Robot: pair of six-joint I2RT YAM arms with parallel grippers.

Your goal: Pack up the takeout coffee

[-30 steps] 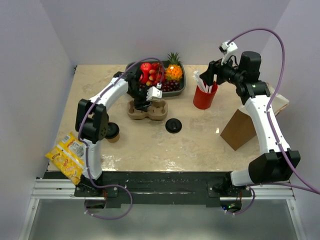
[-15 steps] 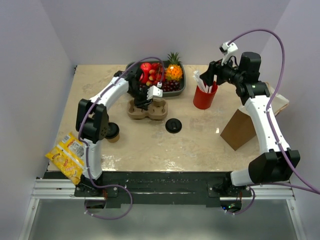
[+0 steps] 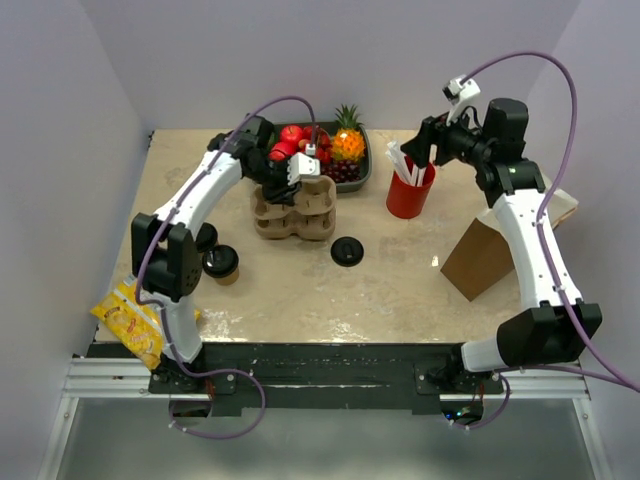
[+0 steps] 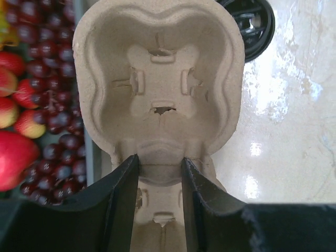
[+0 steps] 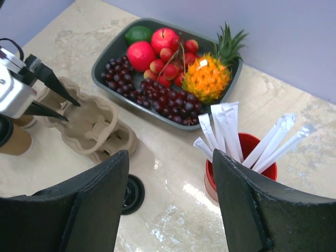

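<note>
Your left wrist view clips the black lid (image 4: 252,31) at its top edge, carrier (image 4: 157,94) near pocket masked by your left pincer (image 4: 159,163), paper cup (image 5: 18,143) cropped at right wrist view's left edge, snack packet (image 3: 120,315) partly under left arm (image 3: 195,200).

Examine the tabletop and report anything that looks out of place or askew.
The yellow snack bag hangs partly off the near-left edge of the table. A black lid lies loose on it, apart from the brown paper cup.
</note>
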